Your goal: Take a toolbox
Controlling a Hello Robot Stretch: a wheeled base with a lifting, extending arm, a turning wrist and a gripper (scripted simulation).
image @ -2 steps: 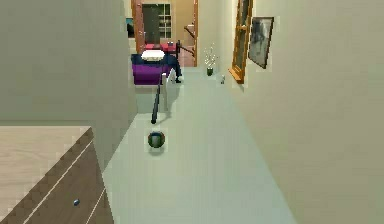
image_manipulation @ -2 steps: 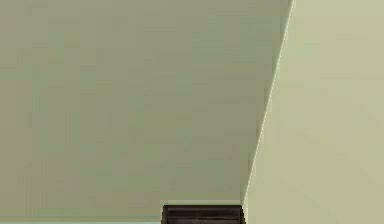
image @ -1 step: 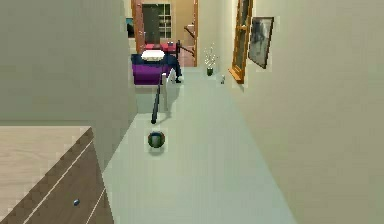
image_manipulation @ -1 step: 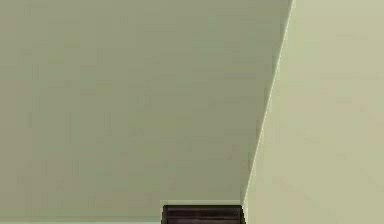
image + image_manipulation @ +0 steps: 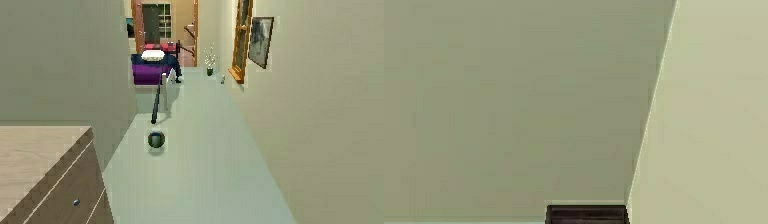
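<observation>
**Arm side view.** At the bottom edge, just right of centre, the arm (image 5: 587, 214) is a short, dark, square-cut bar, flat across its top. It stands against a matt grey-green wall (image 5: 504, 100). A straight corner line runs from the upper right down toward the bar and divides this wall from a paler cream wall (image 5: 714, 120). Both are smooth and unpatterned. The state of the claw cannot be told.

**Forward view.** A narrow corridor has a smooth, pale green floor (image 5: 220, 170).
- **Lower left:** a wooden dresser (image 5: 45, 175) with a pale grained top, browner drawer fronts and a small round knob (image 5: 75, 203).
- **Centre:** a small dark rounded object (image 5: 156, 140) lies on the floor. Just above it, a thin dark rod (image 5: 159, 103) runs up the frame.
- **Upper centre:** a purple block-shaped piece (image 5: 147, 70) carries a white dish (image 5: 151, 57). A dark blue shape (image 5: 172, 66) sits at its right side — whether this is the toolbox cannot be told. A small potted plant (image 5: 209, 65) stands further right.
- **Right-hand wall:** a gold-framed panel (image 5: 241, 40) and a dark-framed picture (image 5: 261, 40) hang here.
</observation>
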